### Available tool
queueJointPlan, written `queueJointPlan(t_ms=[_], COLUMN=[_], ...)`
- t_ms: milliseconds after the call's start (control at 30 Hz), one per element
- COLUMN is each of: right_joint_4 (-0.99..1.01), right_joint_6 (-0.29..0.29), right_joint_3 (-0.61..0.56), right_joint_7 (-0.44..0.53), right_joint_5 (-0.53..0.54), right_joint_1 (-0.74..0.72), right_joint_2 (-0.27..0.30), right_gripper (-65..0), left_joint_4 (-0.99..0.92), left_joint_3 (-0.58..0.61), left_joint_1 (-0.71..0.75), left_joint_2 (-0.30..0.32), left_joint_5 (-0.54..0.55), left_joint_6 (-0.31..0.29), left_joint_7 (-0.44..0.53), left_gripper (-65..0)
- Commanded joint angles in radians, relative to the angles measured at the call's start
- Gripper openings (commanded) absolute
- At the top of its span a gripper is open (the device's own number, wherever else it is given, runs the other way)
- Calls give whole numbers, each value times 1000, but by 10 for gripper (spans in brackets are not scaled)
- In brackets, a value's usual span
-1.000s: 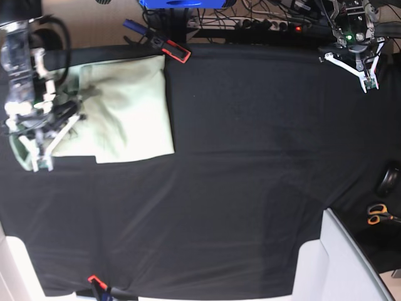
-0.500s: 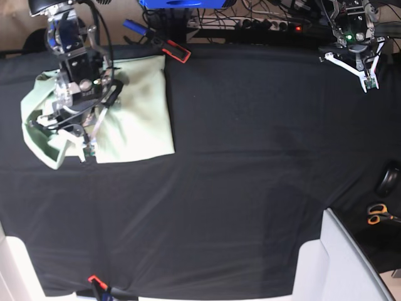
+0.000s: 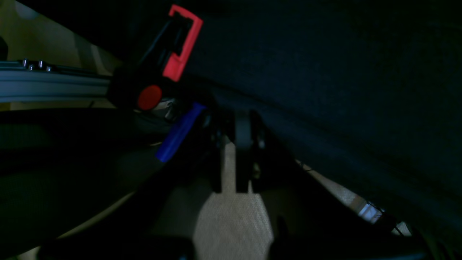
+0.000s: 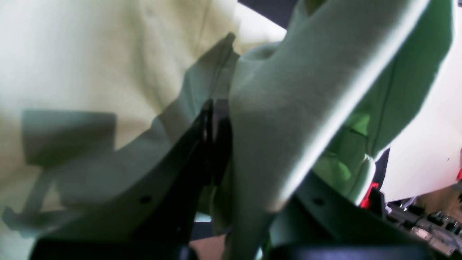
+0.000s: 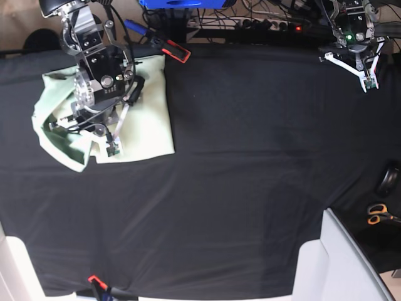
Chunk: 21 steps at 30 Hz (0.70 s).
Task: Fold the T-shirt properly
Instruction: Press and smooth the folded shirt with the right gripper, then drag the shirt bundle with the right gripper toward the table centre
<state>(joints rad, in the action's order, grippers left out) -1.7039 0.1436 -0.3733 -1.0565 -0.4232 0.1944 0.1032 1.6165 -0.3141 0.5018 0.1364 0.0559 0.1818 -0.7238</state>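
Observation:
The pale mint-green T-shirt [image 5: 147, 106] lies folded at the back left of the black table cloth [image 5: 250, 157]. My right gripper [image 5: 106, 143] hangs over it, shut on a raised fold of its left part. In the right wrist view the dark jaws [image 4: 216, 108] are pressed together, and the T-shirt [image 4: 90, 65] drapes over and beside them. My left gripper [image 5: 369, 84] hovers at the back right corner, shut and holding nothing. It is far from the shirt. The left wrist view shows its fingers [image 3: 242, 130] together past the table edge.
A red-and-black clamp [image 5: 176, 50] [image 3: 180, 47] grips the back table edge beside the shirt. A power strip [image 5: 263, 24] and cables run along the back. Orange-handled scissors [image 5: 378, 214] and a black round object [image 5: 390, 179] lie at the right, a pale panel [image 5: 348, 263] at front right.
My right arm has swung right over the shirt, pulling the shirt's left part up and rightward with it. The left arm has not moved.

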Motion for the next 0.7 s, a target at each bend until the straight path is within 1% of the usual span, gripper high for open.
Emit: queueJointPlan(t_ms=[0, 200, 467, 567, 667], right_joint_4=[-15, -12, -12, -11, -11], right_joint_6=[6, 6, 8, 8, 8], right_joint_3=[0, -51, -115, -120, -122], right_joint_7=[12, 12, -17, -17, -17], right_joint_5=[-10, -12, -12, -12, -12], right_joint_1=[-9, -6, -8, -8, -8], right_joint_2=[-12, -38, -40, -43, -59], right_gripper=[-647, -647, -647, -647, -647], left_joint_4=[12, 12, 12, 12, 12], left_joint_3=[-6, -6, -6, -6, -6], left_joint_1=[4, 5, 5, 5, 5], left_joint_2=[10, 10, 10, 10, 10], left_joint_5=[-11, -11, -11, -11, -11], left_joint_6=[8, 8, 8, 8, 8], left_joint_7=[16, 16, 16, 16, 16], left_gripper=[-600, -600, -600, -600, -600])
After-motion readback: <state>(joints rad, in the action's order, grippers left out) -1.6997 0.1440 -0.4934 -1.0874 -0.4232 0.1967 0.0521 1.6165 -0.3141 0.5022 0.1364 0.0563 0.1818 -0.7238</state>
